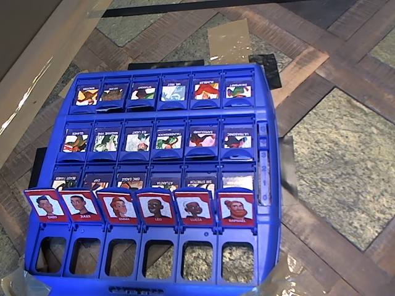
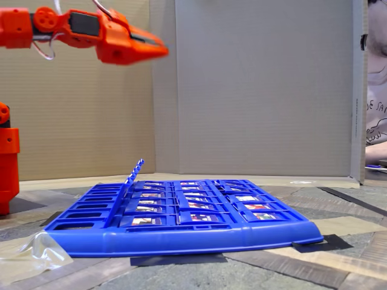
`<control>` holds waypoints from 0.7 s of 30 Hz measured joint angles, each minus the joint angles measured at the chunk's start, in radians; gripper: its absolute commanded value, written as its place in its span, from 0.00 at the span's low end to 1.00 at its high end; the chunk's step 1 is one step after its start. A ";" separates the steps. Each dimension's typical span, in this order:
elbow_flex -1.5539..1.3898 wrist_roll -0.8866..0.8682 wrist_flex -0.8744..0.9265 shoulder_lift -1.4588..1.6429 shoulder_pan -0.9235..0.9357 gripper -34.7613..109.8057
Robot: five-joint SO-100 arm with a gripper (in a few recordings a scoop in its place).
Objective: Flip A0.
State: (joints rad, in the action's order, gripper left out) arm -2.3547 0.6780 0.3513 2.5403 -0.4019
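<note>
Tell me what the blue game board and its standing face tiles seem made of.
The blue game board: moulded rigid plastic, smooth with a slight sheen; its crisp ribs and windows suggest it. The standing face tiles: probably blue plastic frames holding red-bordered printed card; paper or cardstock, I cannot tell.

Bright, even light. Overhead, glare whitens the clear tape (image 1: 228,40) at ten o'clock. In the fixed view, a soft shadow (image 2: 175,260) lies under the blue board (image 2: 181,238); the pincer (image 2: 158,47) at eleven o'clock is slightly blurred.
</note>
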 measured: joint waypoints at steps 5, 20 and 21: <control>0.107 -0.020 0.178 -0.176 0.005 0.24; 0.147 -0.048 0.241 -0.446 0.083 0.24; 0.147 -0.072 0.250 -0.459 0.080 0.24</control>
State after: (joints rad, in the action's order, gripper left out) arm -2.2074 0.6059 0.6013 2.0816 -0.3221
